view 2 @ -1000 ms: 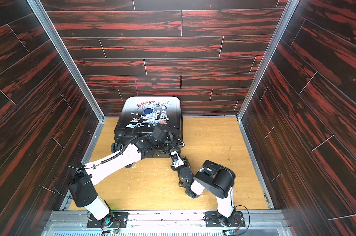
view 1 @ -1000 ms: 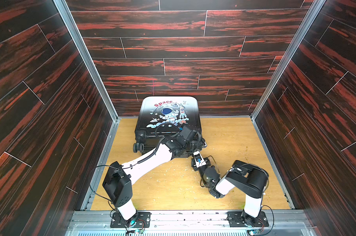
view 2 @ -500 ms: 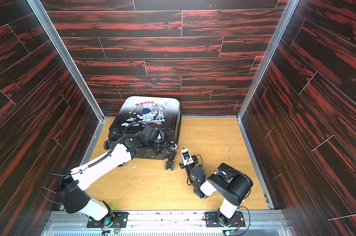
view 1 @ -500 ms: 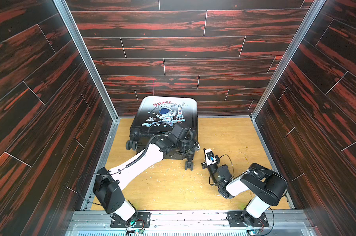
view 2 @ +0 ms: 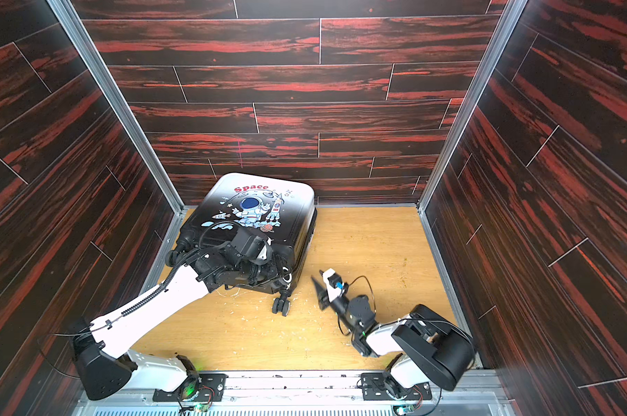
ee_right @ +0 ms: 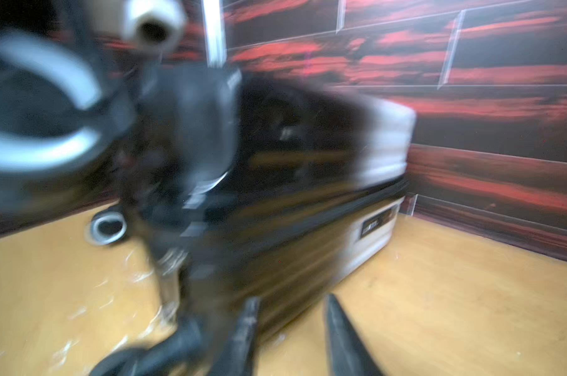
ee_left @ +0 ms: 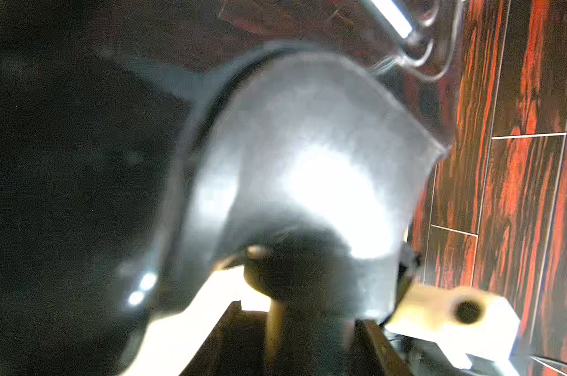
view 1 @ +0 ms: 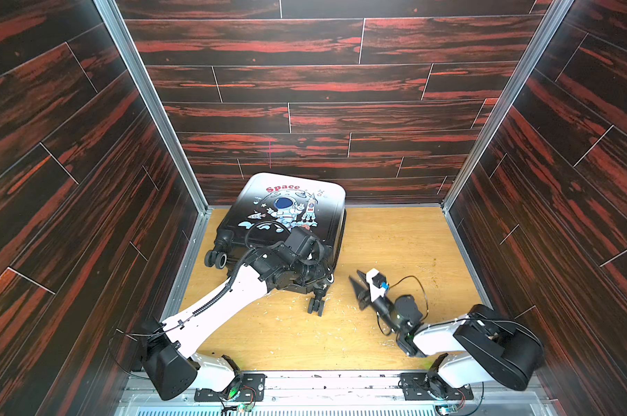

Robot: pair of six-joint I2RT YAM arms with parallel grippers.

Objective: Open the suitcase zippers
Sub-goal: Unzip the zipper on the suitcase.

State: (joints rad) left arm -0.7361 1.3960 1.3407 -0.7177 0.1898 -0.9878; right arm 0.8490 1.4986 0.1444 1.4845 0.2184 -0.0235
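suitcase (view 1: 291, 213) flat on worktop (view 1: 405, 245) | left pincer (ee_left: 298, 314) at its wheel end, grip cannot be told | right pincer (ee_right: 291, 299) parted, empty, nearby

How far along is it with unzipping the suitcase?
Done: nothing visible; the suitcase lies flat and shut, and the zipper track looks closed, though blurred. In hand: the left gripper is at its wheel end, grip unclear; the right gripper is open and empty beside it. Left: all the unzipping.
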